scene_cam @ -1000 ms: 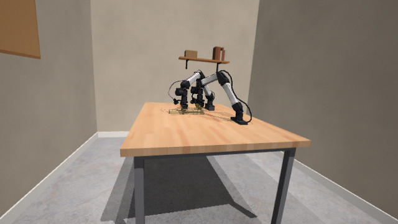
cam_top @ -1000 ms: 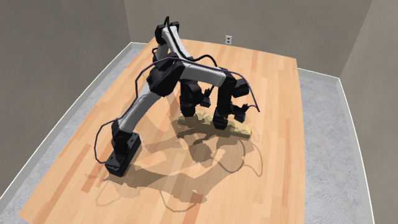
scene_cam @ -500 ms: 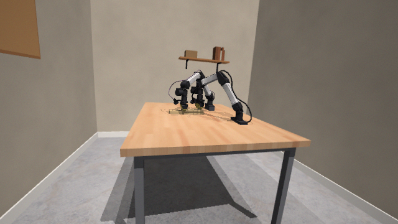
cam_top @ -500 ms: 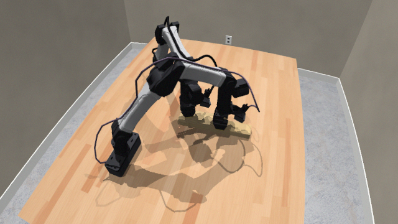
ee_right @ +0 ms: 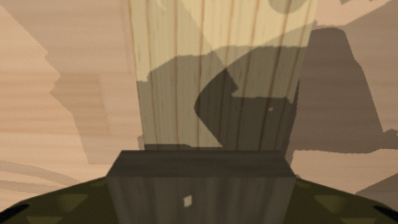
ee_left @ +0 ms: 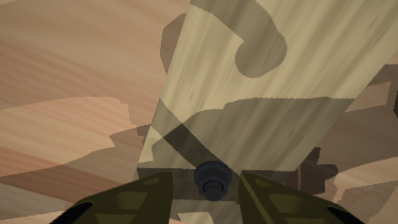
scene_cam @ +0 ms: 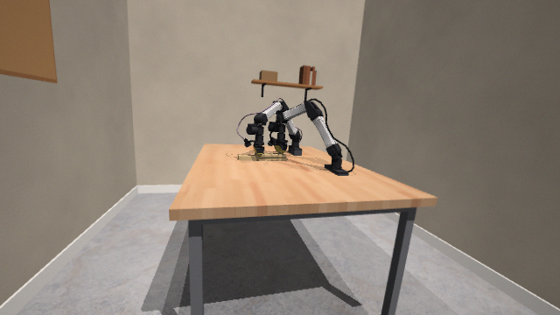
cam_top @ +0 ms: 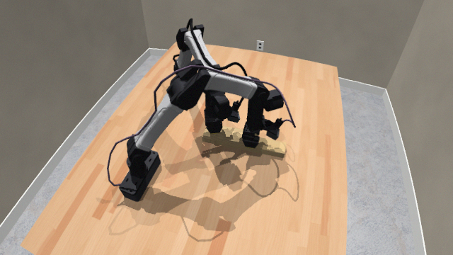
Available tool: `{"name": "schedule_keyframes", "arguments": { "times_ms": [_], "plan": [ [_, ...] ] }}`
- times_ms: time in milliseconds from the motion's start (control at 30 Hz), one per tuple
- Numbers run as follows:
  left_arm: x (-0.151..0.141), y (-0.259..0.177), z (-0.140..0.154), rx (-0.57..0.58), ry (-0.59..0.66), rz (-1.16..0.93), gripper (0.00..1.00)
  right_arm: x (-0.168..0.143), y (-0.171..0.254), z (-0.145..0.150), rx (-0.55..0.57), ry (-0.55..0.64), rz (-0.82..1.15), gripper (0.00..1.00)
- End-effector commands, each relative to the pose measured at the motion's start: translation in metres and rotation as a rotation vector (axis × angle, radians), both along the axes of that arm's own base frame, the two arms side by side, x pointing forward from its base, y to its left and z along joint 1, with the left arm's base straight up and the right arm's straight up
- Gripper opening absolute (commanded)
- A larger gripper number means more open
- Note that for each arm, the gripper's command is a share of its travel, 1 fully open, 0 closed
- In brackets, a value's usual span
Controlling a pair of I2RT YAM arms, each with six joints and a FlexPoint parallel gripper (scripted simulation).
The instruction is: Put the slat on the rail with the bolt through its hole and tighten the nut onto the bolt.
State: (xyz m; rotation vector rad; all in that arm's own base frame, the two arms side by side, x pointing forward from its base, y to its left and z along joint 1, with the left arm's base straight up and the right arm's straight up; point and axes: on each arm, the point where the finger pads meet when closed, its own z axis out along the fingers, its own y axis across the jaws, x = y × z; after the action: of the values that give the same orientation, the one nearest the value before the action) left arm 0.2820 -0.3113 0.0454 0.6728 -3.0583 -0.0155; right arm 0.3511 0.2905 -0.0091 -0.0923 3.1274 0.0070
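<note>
Left gripper (cam_top: 213, 130) (scene_cam: 280, 150) (ee_left: 206, 176): partly open, nothing gripped | nut (ee_left: 204, 173): between its fingertips, around bolt (ee_left: 214, 191) | pale board (cam_top: 279, 146) (ee_left: 280, 80) (ee_right: 220, 30): long axis leads from left gripper toward right gripper (cam_top: 250, 144) (scene_cam: 259, 151) (ee_right: 200, 182), by which a grey wooden block (ee_right: 150, 200), probably the slat, is gripped | nut nearer left arm; turning to be done there | containers: none seen

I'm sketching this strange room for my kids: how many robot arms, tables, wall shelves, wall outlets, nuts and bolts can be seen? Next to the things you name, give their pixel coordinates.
Robot arms (cam_top: 157, 122) (scene_cam: 323, 129): 2
Table (cam_top: 283, 219) (scene_cam: 262, 190) (ee_left: 30, 30) (ee_right: 30, 110): 1
Wall shelf (scene_cam: 286, 85): 1
Wall outlet (cam_top: 260, 45): 1
Nut (ee_left: 203, 174): 1
Bolt (ee_left: 213, 190): 1
Total: 7
</note>
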Motion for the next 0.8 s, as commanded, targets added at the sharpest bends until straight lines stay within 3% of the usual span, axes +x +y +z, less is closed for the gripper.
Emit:
{"name": "schedule_keyframes", "arguments": {
  "times_ms": [0,767],
  "plan": [
    [0.0039,-0.0035,0.0,-0.012,-0.023,0.005,0.36,0.0029,0.0013,0.0054,0.011,-0.012,0.002,0.67],
    [0.004,-0.0036,-0.0051,-0.012,-0.023,0.005,0.36,0.0029,0.0013,0.0054,0.011,-0.012,0.002,0.67]
  ]
}}
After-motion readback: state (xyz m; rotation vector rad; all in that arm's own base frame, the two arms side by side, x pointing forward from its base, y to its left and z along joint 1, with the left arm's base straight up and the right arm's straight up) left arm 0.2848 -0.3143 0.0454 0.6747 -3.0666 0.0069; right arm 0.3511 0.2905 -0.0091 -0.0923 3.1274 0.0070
